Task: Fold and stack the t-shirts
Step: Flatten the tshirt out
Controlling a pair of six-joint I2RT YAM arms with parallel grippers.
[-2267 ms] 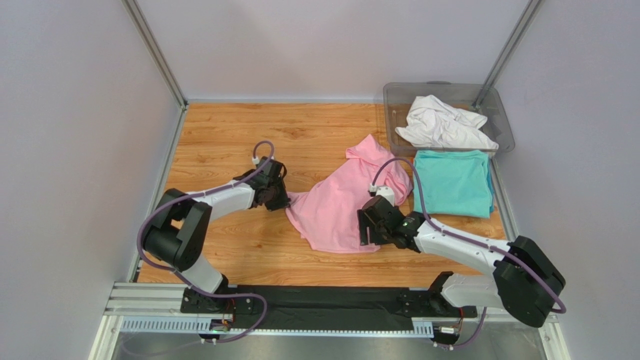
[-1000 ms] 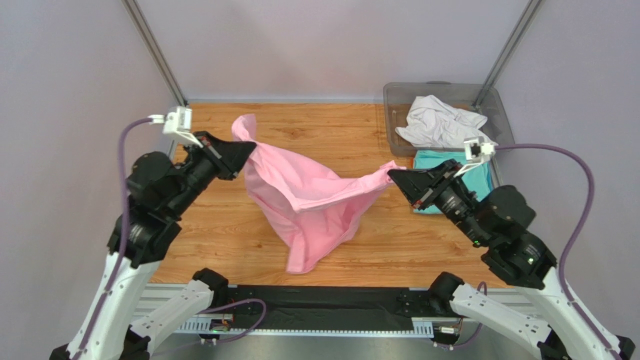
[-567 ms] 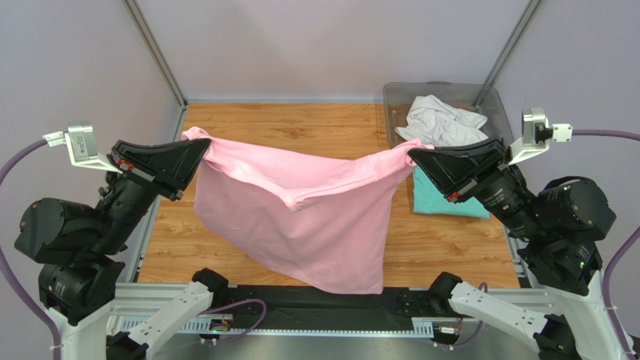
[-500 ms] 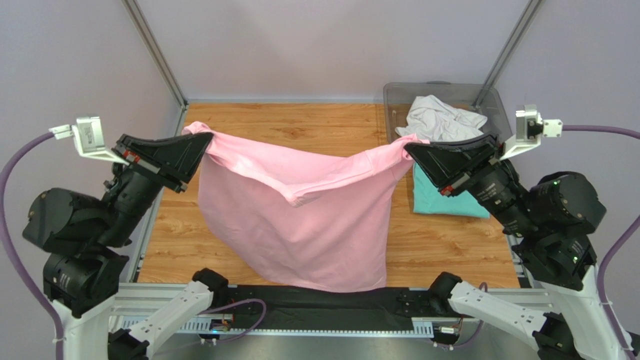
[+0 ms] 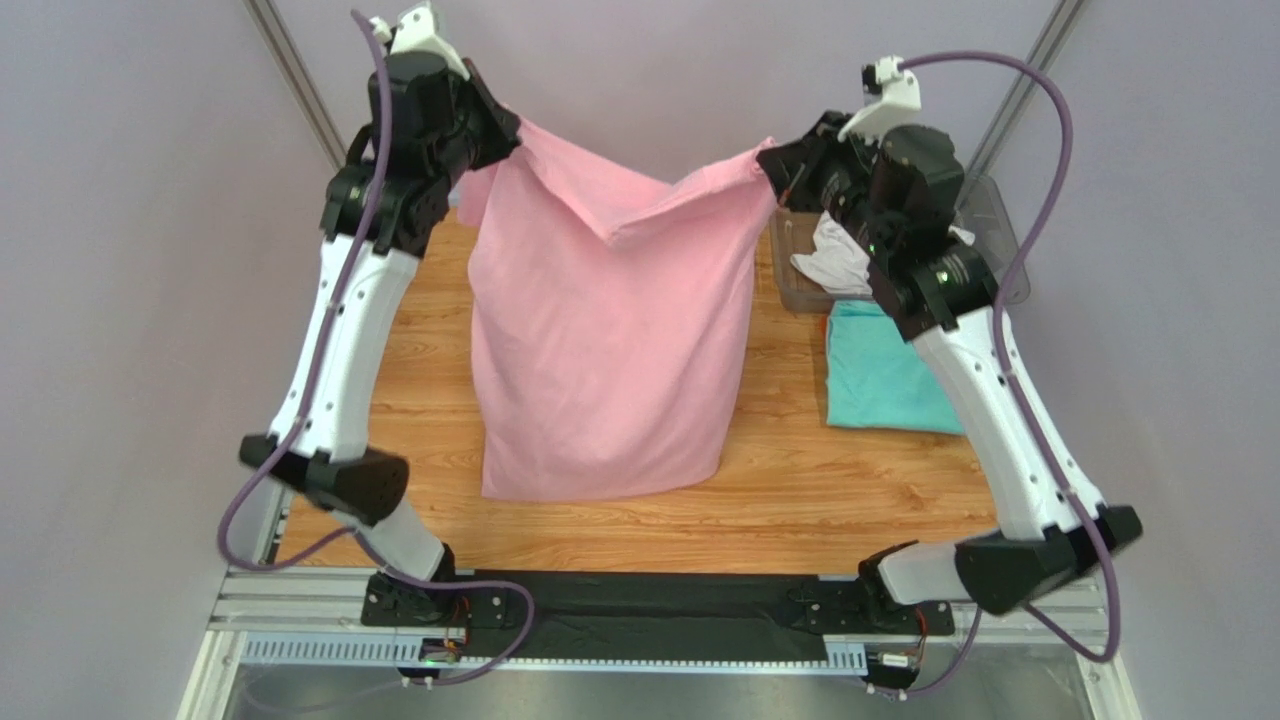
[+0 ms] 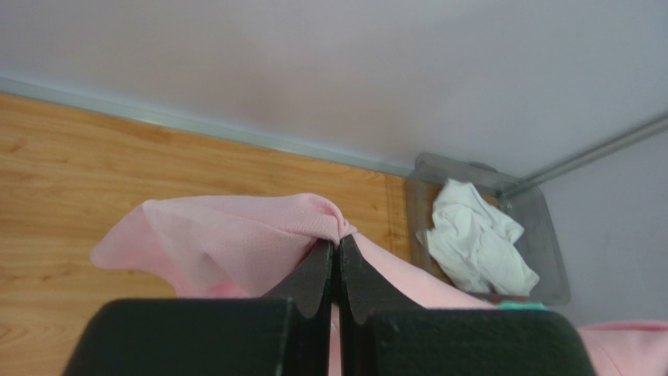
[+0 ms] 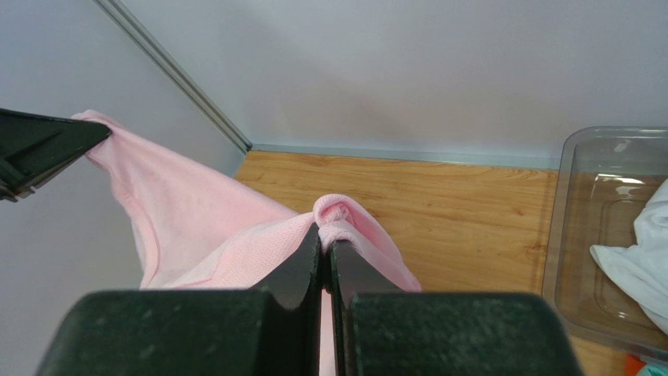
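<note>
I've got the pink shirt [image 5: 609, 345] hanging spread, both jaws clenched on its top corners. Next, I'd lay it flat on the worktop [image 5: 842, 480].

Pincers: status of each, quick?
Left pincer: shut on a top corner of the pink t-shirt.
Right pincer: shut on the other top corner.
</note>
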